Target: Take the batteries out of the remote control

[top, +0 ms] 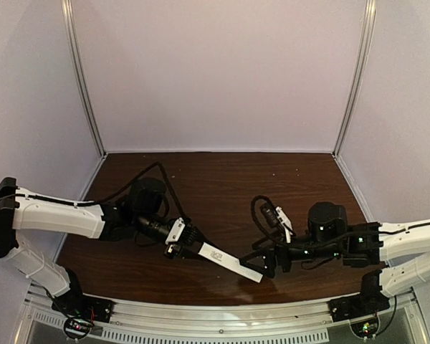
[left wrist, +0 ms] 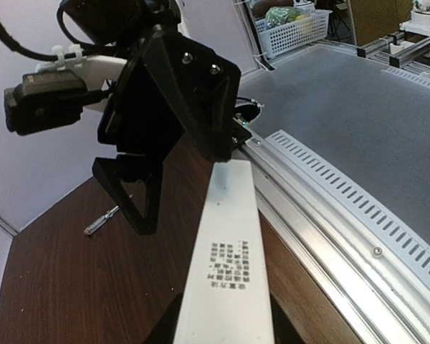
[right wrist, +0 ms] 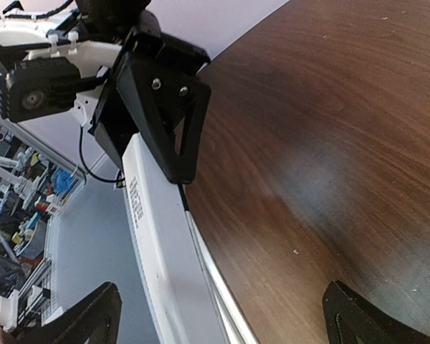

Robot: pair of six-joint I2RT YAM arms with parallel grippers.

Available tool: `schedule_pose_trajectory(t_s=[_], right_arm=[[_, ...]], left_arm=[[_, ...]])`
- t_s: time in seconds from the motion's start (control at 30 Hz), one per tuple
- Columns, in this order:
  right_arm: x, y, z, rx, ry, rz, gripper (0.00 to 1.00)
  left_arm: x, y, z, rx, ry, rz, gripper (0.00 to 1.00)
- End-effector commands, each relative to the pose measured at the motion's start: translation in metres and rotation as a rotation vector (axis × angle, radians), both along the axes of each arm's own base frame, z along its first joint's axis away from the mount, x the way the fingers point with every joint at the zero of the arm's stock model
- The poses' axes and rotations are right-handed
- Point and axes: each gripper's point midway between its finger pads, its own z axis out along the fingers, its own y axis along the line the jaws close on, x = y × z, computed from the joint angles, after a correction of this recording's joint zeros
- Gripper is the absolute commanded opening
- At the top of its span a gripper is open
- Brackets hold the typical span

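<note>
Dark wood-grain table (top: 222,179), pale lilac walls (top: 215,72) around it. A slotted metal rail (top: 222,315) runs along the edge at 6 o'clock. In the left wrist view there's a small screwdriver (left wrist: 102,220) lying flat on the wood at 9 o'clock, plus a white basket (left wrist: 290,34) way off at 1 o'clock.

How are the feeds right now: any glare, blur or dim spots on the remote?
Top external: dim overall, remote control small but distinct. Left wrist: its printed label is in focus. Right wrist: remote washed out bright, pale sheen on the table.
</note>
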Motion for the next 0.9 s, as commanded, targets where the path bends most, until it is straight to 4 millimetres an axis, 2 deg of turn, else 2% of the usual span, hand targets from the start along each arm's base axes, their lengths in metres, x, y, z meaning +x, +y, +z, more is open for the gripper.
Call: schedule_pose_trajectory(t_s=[0.0, 0.2, 0.37, 0.57, 0.7, 0.77, 0.87], right_arm=[[0.039, -0.028, 0.012, -0.047, -0.124, -0.244, 1.0], [0.066, -0.07, 0.027, -0.025, -0.215, -0.481, 1.0], [0.074, -0.092, 0.038, 0.018, -0.243, -0.582, 1.0], [0.078, -0.099, 0.033, -0.006, -0.25, -0.616, 1.0], [0.083, -0.097, 0.025, -0.048, -0.257, -0.634, 1.0], [0.085, -0.095, 0.022, -0.062, -0.258, -0.635, 1.0], [0.087, -0.092, 0.019, -0.068, -0.265, -0.636, 1.0]], left_arm=[[0.016, -0.005, 0.015, -0.078, 0.044, 0.103, 0.0], [0.028, -0.003, 0.028, -0.128, 0.083, 0.212, 0.0], [0.048, -0.004, 0.027, -0.116, 0.158, 0.353, 0.0], [0.096, -0.006, 0.016, -0.036, 0.285, 0.588, 0.0], [0.115, -0.003, 0.009, -0.047, 0.321, 0.702, 0.0], [0.118, 0.0, 0.006, -0.053, 0.339, 0.728, 0.0], [0.119, 0.006, 0.011, -0.113, 0.393, 0.762, 0.0]])
